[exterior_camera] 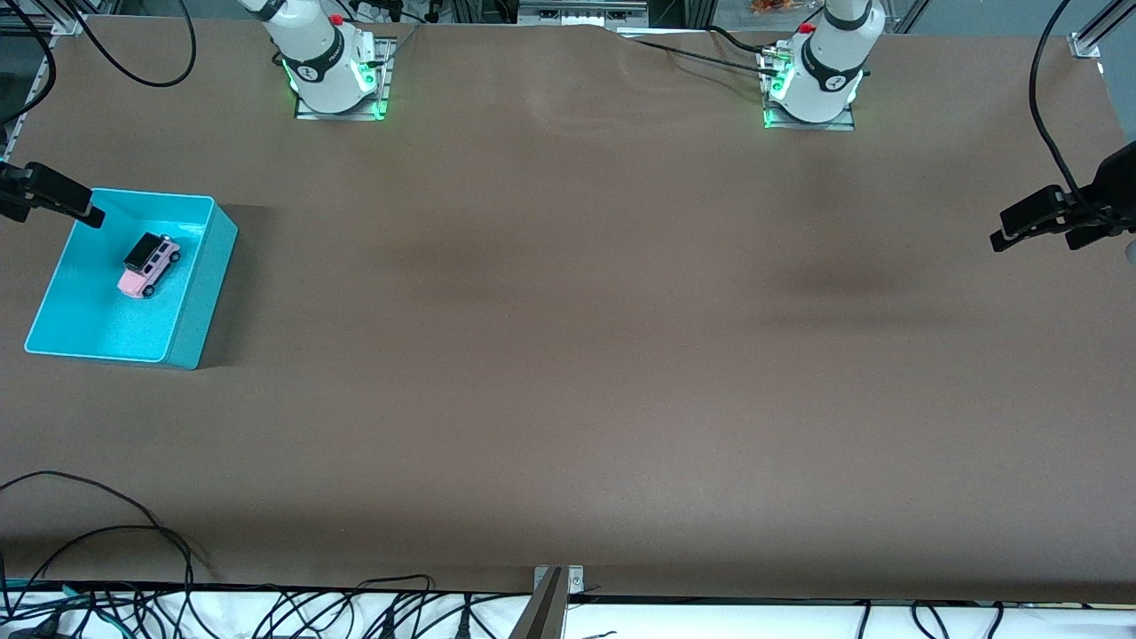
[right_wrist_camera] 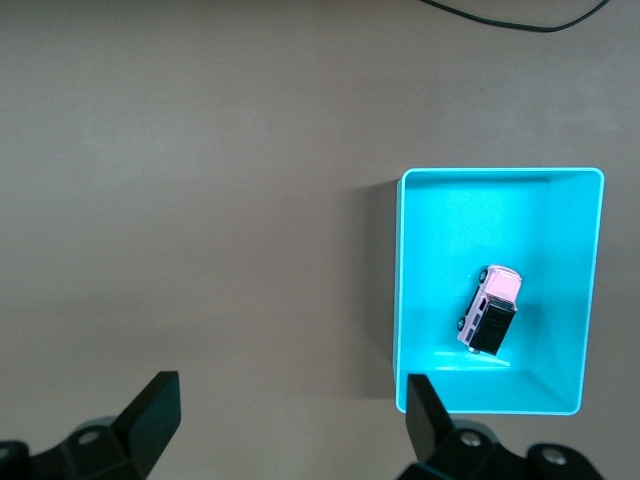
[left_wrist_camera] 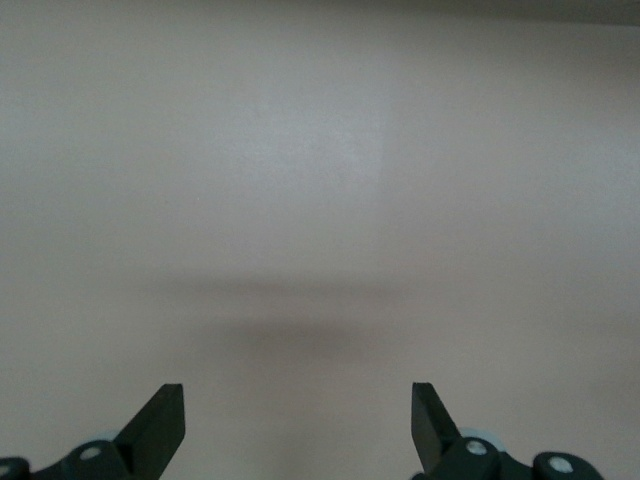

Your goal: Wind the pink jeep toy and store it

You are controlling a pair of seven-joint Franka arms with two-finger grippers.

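One jeep sits in the bin, its length slanted across it. I see the right gripper spread empty, nearer; the left gripper waits spread wide.

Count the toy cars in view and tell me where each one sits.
1. The pink jeep toy rests on its wheels on the floor of the turquoise bin, at the right arm's end of the table. No other toy car shows anywhere on the table.
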